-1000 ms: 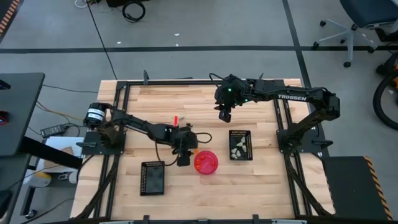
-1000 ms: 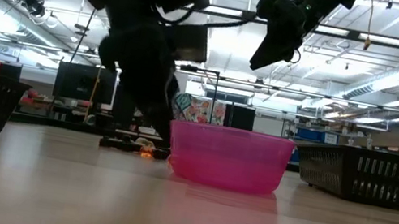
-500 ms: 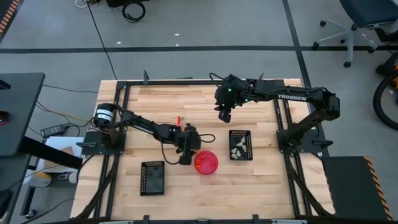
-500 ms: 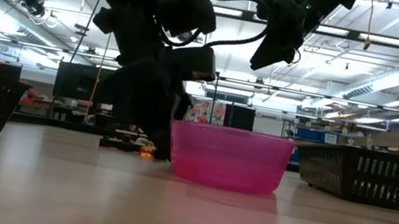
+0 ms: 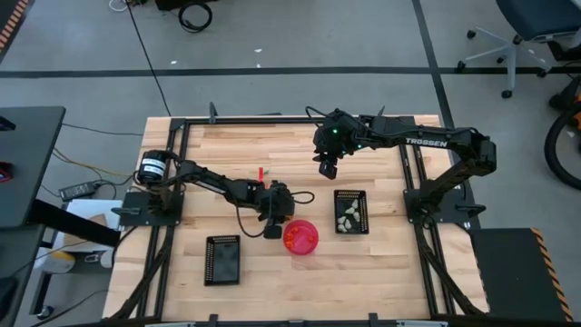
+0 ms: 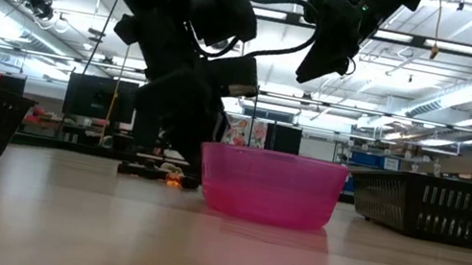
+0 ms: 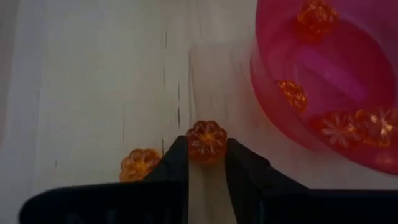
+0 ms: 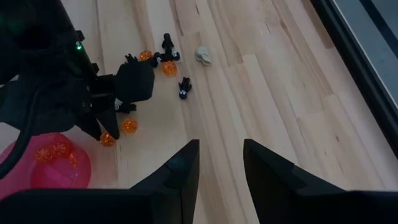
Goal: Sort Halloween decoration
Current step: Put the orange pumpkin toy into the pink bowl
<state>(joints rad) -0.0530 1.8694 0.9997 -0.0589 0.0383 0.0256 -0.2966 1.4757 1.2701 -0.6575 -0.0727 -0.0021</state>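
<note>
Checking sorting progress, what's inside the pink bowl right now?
The pink bowl holds several orange pumpkin pieces; no black or pale pieces show there. Its far part lies outside the left wrist view. The left gripper beside it grips another orange pumpkin.

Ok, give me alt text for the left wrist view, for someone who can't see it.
The left pincer is shut on a small orange translucent pumpkin piece over the pale wooden table. A second orange pumpkin piece lies on the wood beside the pincer, and the round pink plastic bowl beyond it holds several more orange pieces.
</note>
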